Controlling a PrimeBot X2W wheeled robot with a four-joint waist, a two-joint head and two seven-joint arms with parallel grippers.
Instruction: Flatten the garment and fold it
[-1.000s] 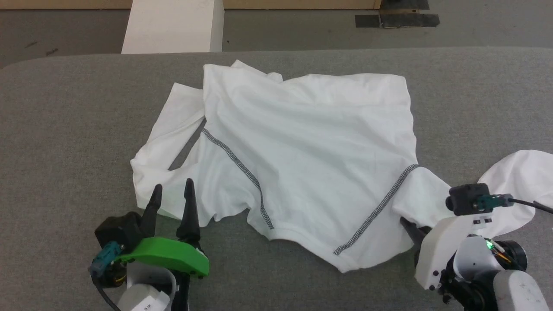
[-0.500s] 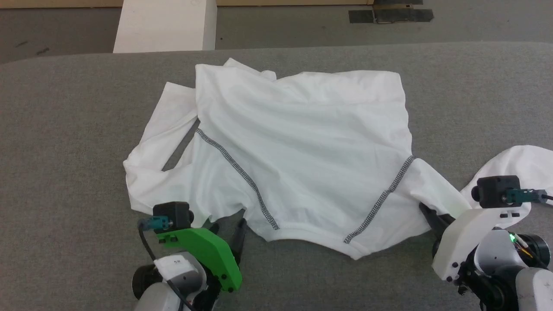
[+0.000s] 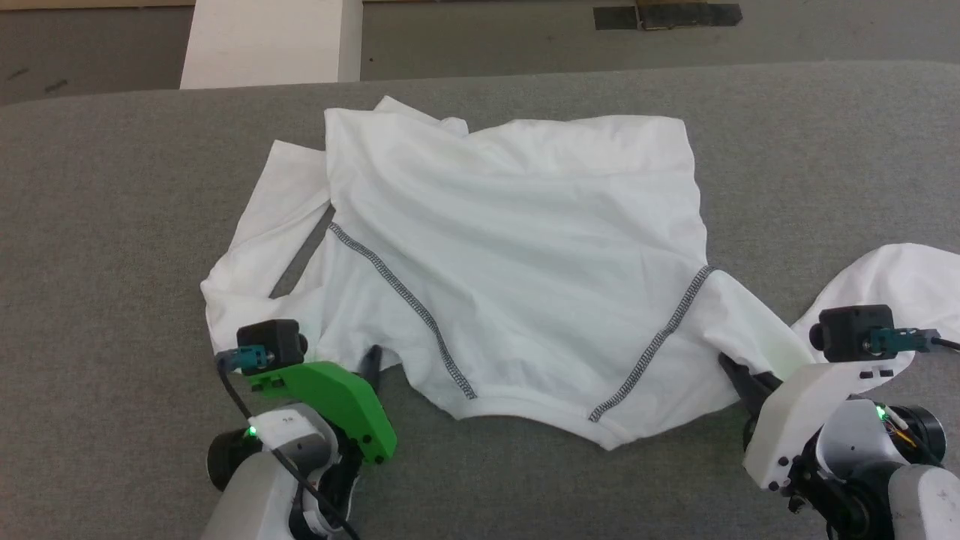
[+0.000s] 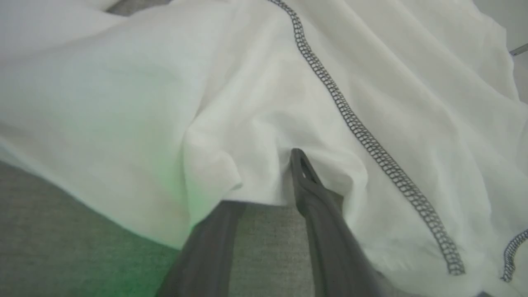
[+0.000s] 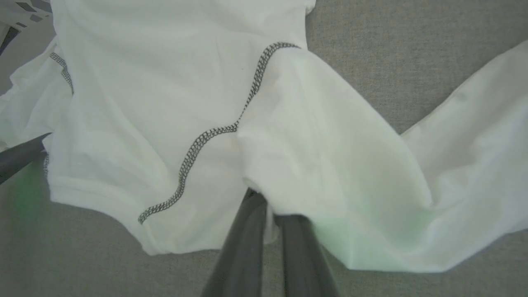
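So our left gripper point(image 4: 264, 185) straddles the near edge of the shirt point(image 3: 517, 247), jaws apart; right gripper point(image 5: 268, 206) is pinching its sleeve.

Looks like a robotics lab or test bay, not a home. Work table point(image 3: 112, 187) is covered in grey felt-like fabric. Bare grey floor point(image 3: 487, 37) lies behind it, with black tape patches point(image 3: 667, 16) and a plain white box point(image 3: 262, 41).
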